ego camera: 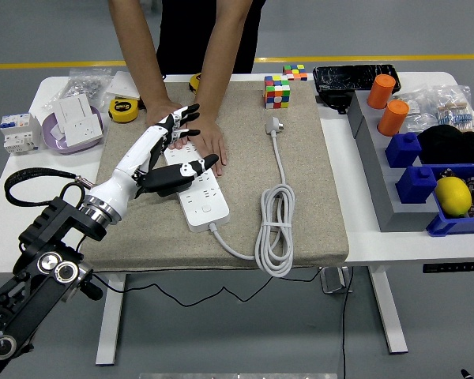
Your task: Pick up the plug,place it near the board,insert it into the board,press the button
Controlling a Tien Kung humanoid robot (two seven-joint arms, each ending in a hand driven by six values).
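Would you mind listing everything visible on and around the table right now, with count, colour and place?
Power strip: 1, white, on the mat's left half
Mat: 1, beige, table centre
Coiled cable: 1, white, mat centre, its plug lying free at the far end
Puzzle cubes: 2, multicoloured, mat's far edge
Tape measures: 2, yellow and black, far left
Wall socket: 1, white, far left
Breaker: 1, white, left edge
Cylinders: 2, orange, right
Bins: blue, right side; count unclear
Lemon-like object: 1, yellow, in a blue bin
Person's hands: 2, pressing the strip's far end
Left hand: 1, black and white, fingers spread above the strip
Right hand: not in view
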